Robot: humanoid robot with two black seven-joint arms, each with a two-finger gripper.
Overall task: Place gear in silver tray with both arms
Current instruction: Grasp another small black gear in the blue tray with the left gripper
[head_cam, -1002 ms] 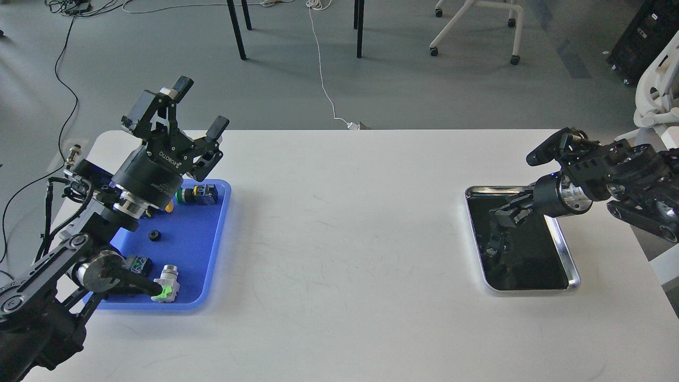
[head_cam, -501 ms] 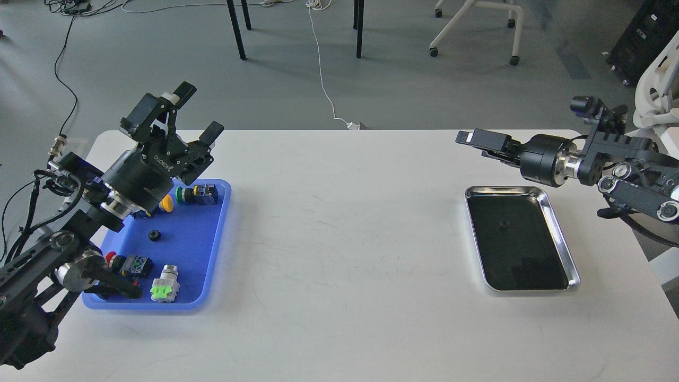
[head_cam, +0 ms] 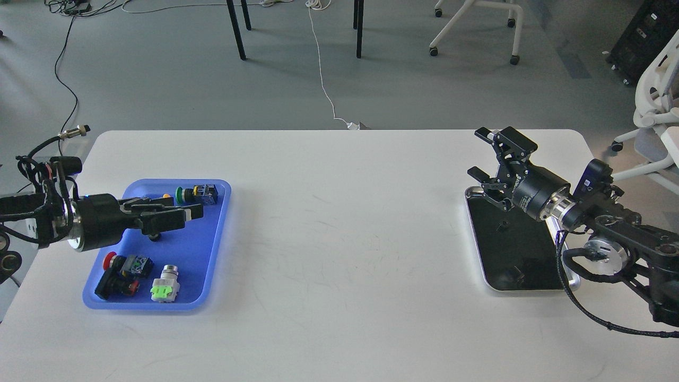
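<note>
The silver tray (head_cam: 571, 285) lies at the right of the white table. A small dark gear (head_cam: 500, 226) rests on its mirror floor. My right gripper (head_cam: 492, 157) is open and empty, held over the tray's far left corner with its fingers pointing up and left. A second small black gear (head_cam: 154, 235) lies in the blue tray (head_cam: 209, 254) at the left. My left gripper (head_cam: 186, 208) is still well above this gear, pointing right and tilted down. Its fingers look apart and hold nothing.
The blue tray also holds a green and yellow push button (head_cam: 197, 194), a red-capped switch (head_cam: 118, 269) and a silver and green switch (head_cam: 165, 286). Chair and table legs stand on the floor beyond the table's far edge.
My left arm has dropped from raised to tilted down over the blue tray. My right gripper rose off the silver tray, then came back over its far left corner.
</note>
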